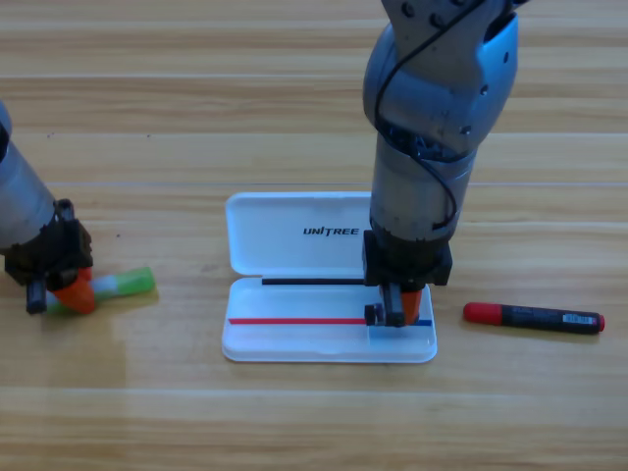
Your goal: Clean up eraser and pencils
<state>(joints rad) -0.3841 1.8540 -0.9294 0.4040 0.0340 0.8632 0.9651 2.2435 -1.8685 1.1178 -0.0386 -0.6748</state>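
Red-capped pencil (535, 317) lies left-right, cap leftward; right end effector (397, 312) over case (294, 285), grip unclear.

The open white plastic case (294, 235) is showing "UNITREE" in dark letters on its lid, just left of the right gripper (397, 309).

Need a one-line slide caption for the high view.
Right gripper held above the open white case; left gripper at the green-ended white pencil; red-capped dark pencil lies on the table.

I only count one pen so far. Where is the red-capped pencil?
The red-capped pencil lies flat on the table, right of the white case, near the right gripper.
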